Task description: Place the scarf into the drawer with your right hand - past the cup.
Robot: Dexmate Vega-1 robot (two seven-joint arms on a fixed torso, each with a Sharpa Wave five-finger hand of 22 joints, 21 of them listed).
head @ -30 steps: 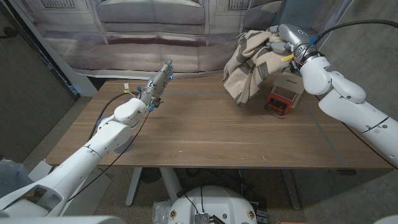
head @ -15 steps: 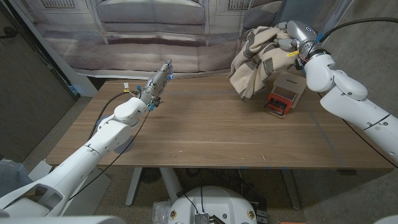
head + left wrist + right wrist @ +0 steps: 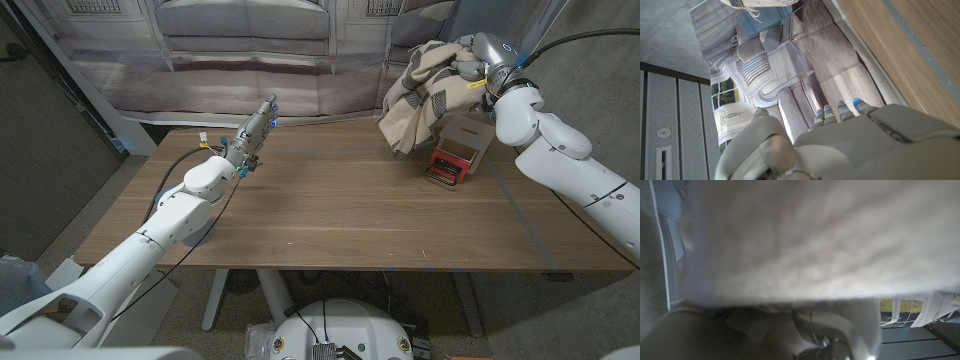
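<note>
Brown wooden table stands before a printed living-room backdrop. Right hand grips the beige striped fabric scarf at 1 o'clock, long axis hanging vertically beside the red-fronted cardboard drawer. Left hand: fingers extended together, holding nothing.

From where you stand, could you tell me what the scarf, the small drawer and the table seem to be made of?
Scarf: soft woven cloth, beige with dark stripes; it drapes in folds from the right hand.
Drawer: probably cardboard or thin wood, matte tan, with a red front.
Table: wood or wood-look laminate, with visible grain and a smooth finish.
</note>
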